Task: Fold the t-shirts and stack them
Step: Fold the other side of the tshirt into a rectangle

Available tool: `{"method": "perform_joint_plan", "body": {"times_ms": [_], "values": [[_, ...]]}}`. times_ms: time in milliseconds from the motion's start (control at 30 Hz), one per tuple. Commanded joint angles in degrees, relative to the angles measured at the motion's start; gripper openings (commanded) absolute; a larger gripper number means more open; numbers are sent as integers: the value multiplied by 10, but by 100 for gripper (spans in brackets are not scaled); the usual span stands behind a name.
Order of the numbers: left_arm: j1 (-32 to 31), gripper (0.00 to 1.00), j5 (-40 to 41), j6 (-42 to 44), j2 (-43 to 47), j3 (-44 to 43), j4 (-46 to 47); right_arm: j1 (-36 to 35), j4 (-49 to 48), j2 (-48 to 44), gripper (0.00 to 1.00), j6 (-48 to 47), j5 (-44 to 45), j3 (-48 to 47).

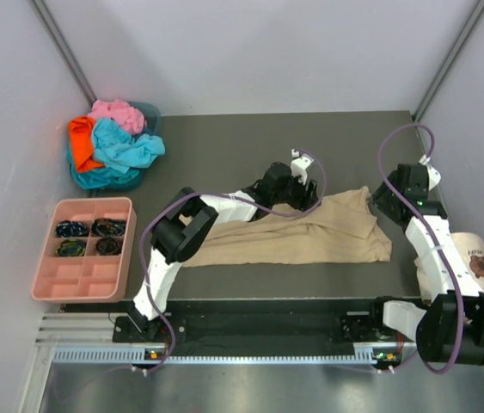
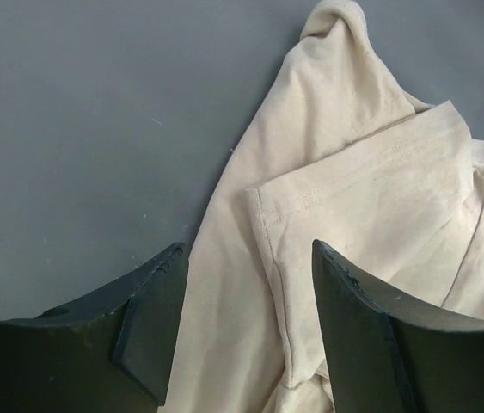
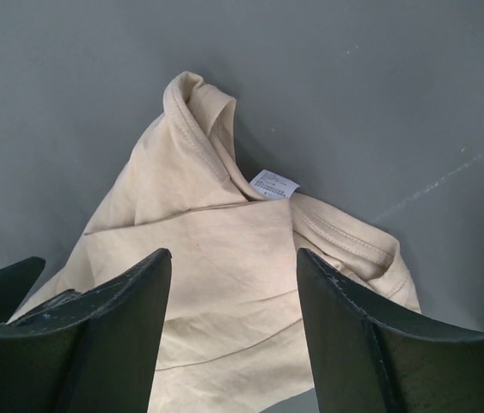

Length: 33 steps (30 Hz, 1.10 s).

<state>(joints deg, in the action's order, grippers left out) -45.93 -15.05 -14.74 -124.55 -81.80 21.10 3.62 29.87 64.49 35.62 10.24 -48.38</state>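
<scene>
A large tan t-shirt [image 1: 310, 232] lies crumpled lengthwise across the middle of the dark table. My left gripper [image 1: 306, 185] hovers over its back edge. In the left wrist view this gripper [image 2: 248, 249] is open above a sleeve hem [image 2: 263, 215], with cloth below the jaws and nothing pinched. My right gripper [image 1: 388, 202] is at the shirt's right end. It [image 3: 233, 254] stands open over the collar, near the white label [image 3: 273, 184]. A pink t-shirt [image 1: 113, 112], an orange one [image 1: 82, 138] and a turquoise one [image 1: 125, 148] are heaped at the back left.
The heap sits in a teal basket [image 1: 149, 112]. A pink compartment tray [image 1: 70, 280] holding small dark items stands at the left front. A folded cream t-shirt rests at the right edge by the right arm. Grey walls close in the table.
</scene>
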Motion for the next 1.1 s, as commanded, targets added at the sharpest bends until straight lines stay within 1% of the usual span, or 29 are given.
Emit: {"method": "perform_joint_plan", "body": {"times_ms": [0,400,533,567,700,767,800,1000,1033,1067], "values": [[-6,64,-29,11,-17,-30,53,-5,-5,-18,60,-2,1,5],[-18,63,-45,13,-68,-85,54,-5,-1,-19,60,-5,1,7],[-19,60,-46,13,-80,-97,54,-5,1,-21,61,-6,2,9],[-20,55,-46,14,-82,-99,53,-5,1,-21,61,-6,4,9],[-20,45,-44,14,-90,-103,54,-4,2,-23,61,-8,3,8],[-21,42,-42,14,-92,-104,54,-5,3,-24,61,-8,3,9],[-21,37,-42,14,-93,-103,54,-4,4,-24,61,-9,3,10],[-21,20,-39,13,-90,-96,55,-5,1,-26,61,-9,2,14],[-21,15,-38,12,-86,-95,57,-5,0,-25,61,-9,2,16],[-21,14,-38,11,-86,-94,57,-5,0,-26,61,-9,1,16]]}}
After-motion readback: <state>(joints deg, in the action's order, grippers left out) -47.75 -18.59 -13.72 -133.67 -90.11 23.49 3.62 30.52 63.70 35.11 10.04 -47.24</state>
